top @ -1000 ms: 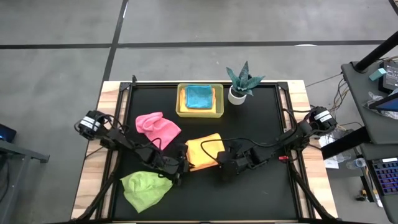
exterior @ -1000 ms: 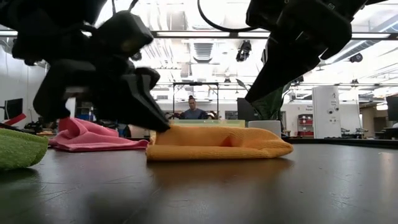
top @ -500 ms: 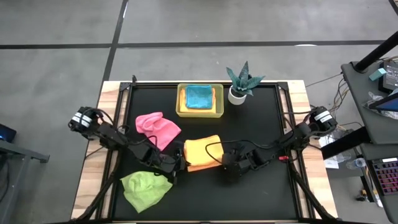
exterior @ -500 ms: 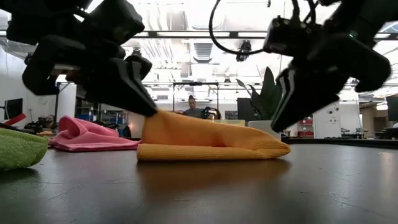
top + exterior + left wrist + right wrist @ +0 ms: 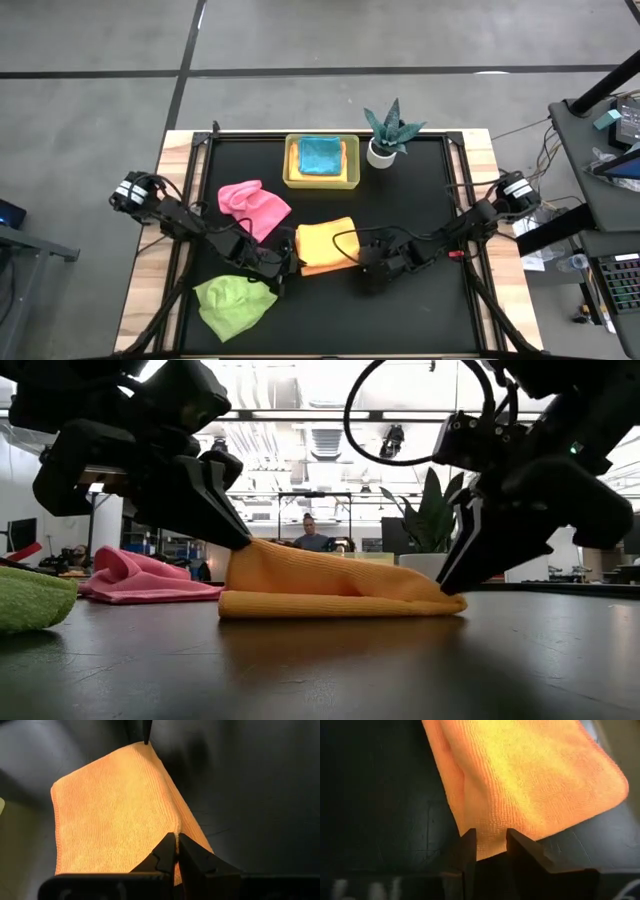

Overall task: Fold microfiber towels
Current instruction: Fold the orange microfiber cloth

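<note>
An orange-yellow towel (image 5: pixel 326 243), folded over, lies mid-table. My left gripper (image 5: pixel 290 262) is shut on its near left corner, and that end (image 5: pixel 250 560) stands raised off the table. My right gripper (image 5: pixel 362 262) is open at the towel's right end (image 5: pixel 440 598). In the right wrist view its fingers (image 5: pixel 467 847) stand on either side of the towel's near right corner (image 5: pixel 487 840). A pink towel (image 5: pixel 253 207) and a lime green towel (image 5: pixel 234 303) lie crumpled at the left. A turquoise towel (image 5: pixel 320 155) rests in the yellow tray (image 5: pixel 292 175). My left gripper pinches a raised ridge of cloth at the towel's near left corner (image 5: pixel 176 827) between its two fingertips, slanting down from the table's left. That end is lifted a little; the rest of the towel (image 5: pixel 350 595) lies on the table. My right gripper's fingers straddle the near right corner; I cannot tell whether they touch it.
A small teal plant in a white pot (image 5: pixel 388 130) stands at the far side, right of the tray. The pink towel lies close behind my left arm, the green one near the table's front left. Bare black mat (image 5: pixel 420 310) spreads at the near right.
My left gripper has risen slightly, lifting the orange towel's left end off the table while the right end stayed down. My right gripper has come down to the towel's right end.
</note>
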